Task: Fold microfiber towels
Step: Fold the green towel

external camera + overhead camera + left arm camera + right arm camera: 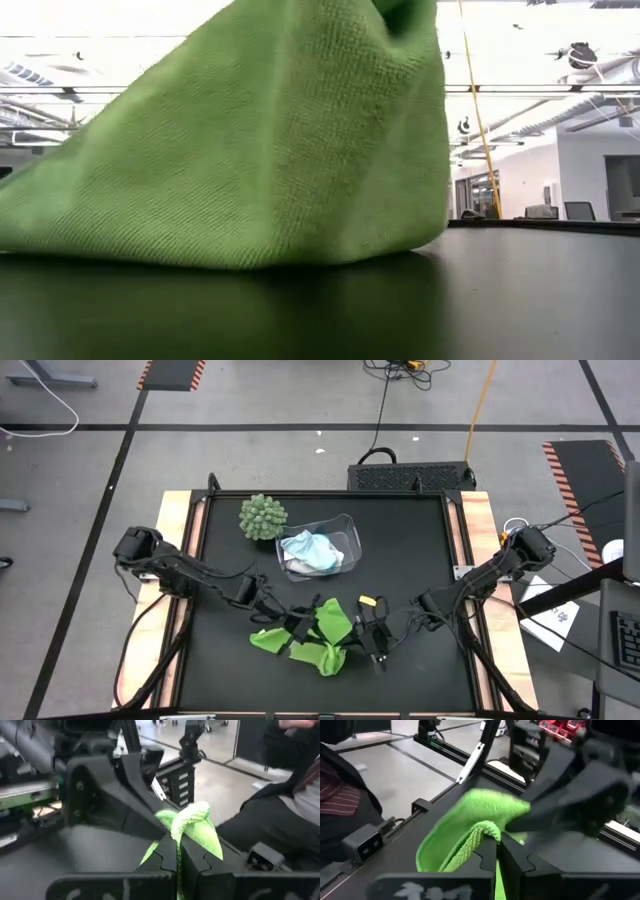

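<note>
both my grippers are clamped on the lime green towel (325, 630), which lies on the black table (410, 550) on the near side of the clear plastic bin (345, 528), toward the table's front edge. left gripper (296, 630) is shut on a bunched fold of it; in the left wrist view the fabric pokes up between my fingers (165, 857) in a knot-like ridge. right gripper (372, 640) is pinched on another edge of the same cloth, on the side away from the left one; in the right wrist view a rolled hem (480, 832) sits right at the jaw line w/ the rest billowing behind it. the towel's middle is lifted and peaked between the two grips, lower parts draped onto the table, one flap toward the bin, others toward the front edge. low view is mostly filled w/ green cloth (250, 150), its bottom resting on the table top.

the white towel (298, 546) and light blue towel (322, 556) are crumpled together inside the bin, touching. spiky ball plant (262, 517) stands just beside the bin, on the left arm's side. a person's dark sleeve and trousers (280, 815) show beyond the table.
</note>
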You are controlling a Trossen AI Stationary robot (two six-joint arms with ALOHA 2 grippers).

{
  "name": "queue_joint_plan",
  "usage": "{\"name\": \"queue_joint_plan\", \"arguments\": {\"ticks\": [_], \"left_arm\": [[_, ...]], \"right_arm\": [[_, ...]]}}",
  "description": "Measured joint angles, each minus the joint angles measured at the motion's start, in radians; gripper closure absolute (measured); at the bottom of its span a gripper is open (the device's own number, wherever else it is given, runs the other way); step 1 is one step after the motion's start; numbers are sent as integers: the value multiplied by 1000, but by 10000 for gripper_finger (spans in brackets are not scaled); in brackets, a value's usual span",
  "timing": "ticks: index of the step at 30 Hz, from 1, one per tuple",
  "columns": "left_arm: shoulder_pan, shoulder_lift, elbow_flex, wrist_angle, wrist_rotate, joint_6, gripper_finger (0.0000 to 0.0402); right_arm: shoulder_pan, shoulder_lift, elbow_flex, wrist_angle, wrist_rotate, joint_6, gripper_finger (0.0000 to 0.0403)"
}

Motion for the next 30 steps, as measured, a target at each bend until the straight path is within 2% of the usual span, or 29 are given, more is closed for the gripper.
{"name": "queue_joint_plan", "arguments": {"ticks": [6, 16, 19, 26, 30], "left_arm": [[1, 43, 75, -55, 44, 0, 399], [0, 97, 128, -48, -1, -30, 387], [-10, 97, 128, -53, -24, -28, 362], [-52, 96, 128, -73, -151, -19, 280], [-57, 96, 128, -80, -172, -19, 243]], "right_arm": [[-6, 0, 0, -7, -2, 5, 403], [-4, 0, -2, -29, 7, 2, 403], [-3, 0, -2, -31, 6, 0, 403], [19, 0, -2, -37, 24, -7, 403], [21, 0, -2, -39, 23, -3, 403]]}}
